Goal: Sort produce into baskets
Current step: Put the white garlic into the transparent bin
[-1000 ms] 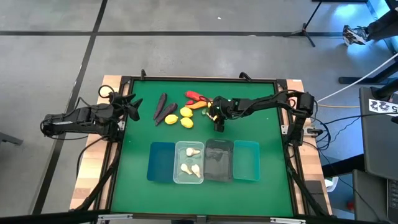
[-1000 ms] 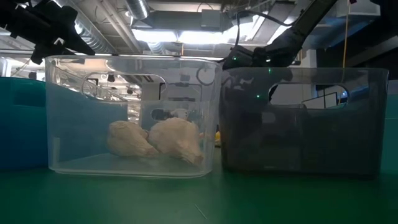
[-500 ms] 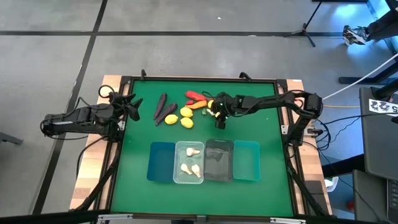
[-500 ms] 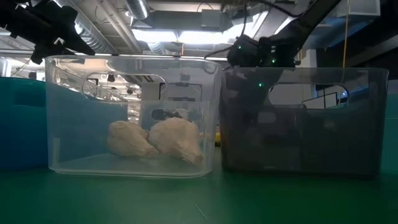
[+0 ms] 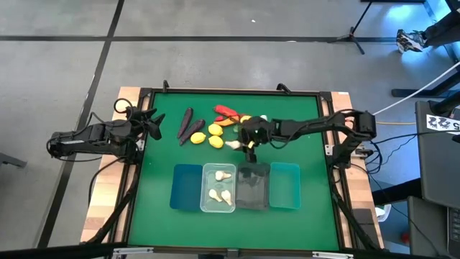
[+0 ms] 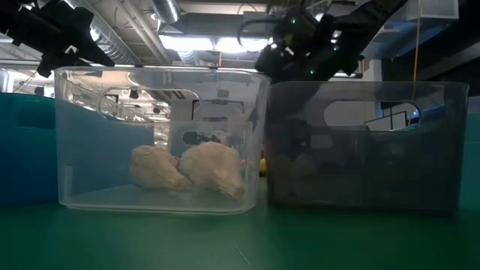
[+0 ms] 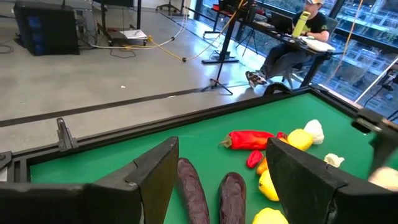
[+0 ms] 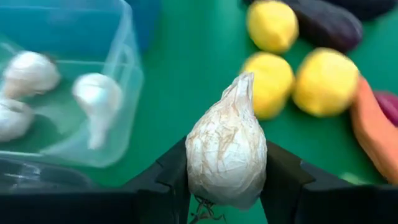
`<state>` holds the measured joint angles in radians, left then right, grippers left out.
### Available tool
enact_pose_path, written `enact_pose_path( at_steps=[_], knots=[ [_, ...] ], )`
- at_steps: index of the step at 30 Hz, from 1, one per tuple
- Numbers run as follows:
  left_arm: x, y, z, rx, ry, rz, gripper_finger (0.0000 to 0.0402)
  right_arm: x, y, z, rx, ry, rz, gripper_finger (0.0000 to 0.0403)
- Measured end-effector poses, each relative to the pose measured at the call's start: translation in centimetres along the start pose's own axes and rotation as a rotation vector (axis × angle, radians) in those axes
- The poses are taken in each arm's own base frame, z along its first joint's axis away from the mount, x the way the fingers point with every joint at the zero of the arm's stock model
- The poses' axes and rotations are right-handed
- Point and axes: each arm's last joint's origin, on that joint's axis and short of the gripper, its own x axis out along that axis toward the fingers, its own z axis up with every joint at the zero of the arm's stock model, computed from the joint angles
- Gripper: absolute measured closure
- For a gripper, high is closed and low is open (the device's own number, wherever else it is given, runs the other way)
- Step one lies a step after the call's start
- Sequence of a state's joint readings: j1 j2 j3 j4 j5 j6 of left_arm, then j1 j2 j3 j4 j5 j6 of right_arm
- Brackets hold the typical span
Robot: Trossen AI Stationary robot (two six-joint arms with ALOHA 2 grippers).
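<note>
Behind the clear basket [image 5: 218, 188] holding 3 bulbs, I log my right gripper [image 5: 243, 143] clamping 1 garlic bulb [image 8: 227, 150], left gripper [image 5: 149, 124] part open far off.

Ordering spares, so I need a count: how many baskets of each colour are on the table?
Blue basket: 1
Clear basket: 1
Dark grey basket: 1
Teal basket: 1
Total: 4
</note>
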<state>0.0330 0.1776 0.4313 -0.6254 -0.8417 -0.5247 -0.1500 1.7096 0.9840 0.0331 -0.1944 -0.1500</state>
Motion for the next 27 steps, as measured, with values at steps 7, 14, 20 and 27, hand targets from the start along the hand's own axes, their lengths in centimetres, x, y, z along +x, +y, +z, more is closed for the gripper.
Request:
enact_pose_path(
  at_steps=[7, 14, 20, 27],
  knots=[
    [0.0, 0.0, 0.0, 0.0, 0.0, 0.0, 0.0164, 0.0, 3.3, 2.4, -0.119, -0.098, 0.061, 0.0258],
    [0.0, 0.0, 0.0, -0.001, 0.0, 0.0, 0.0164, -0.4, 6.7, 5.0, -0.298, -0.191, 0.185, 0.0258],
    [0.0, 0.0, 0.0, -0.001, 0.0, 0.0, 0.0164, -0.7, 8.8, 5.9, -0.365, -0.282, 0.309, 0.0258],
    [0.0, 0.0, 0.0, -0.002, 0.0, 0.0, 0.0164, 0.8, 9.6, 5.7, -0.373, -0.331, 0.326, 0.0258]
  ],
)
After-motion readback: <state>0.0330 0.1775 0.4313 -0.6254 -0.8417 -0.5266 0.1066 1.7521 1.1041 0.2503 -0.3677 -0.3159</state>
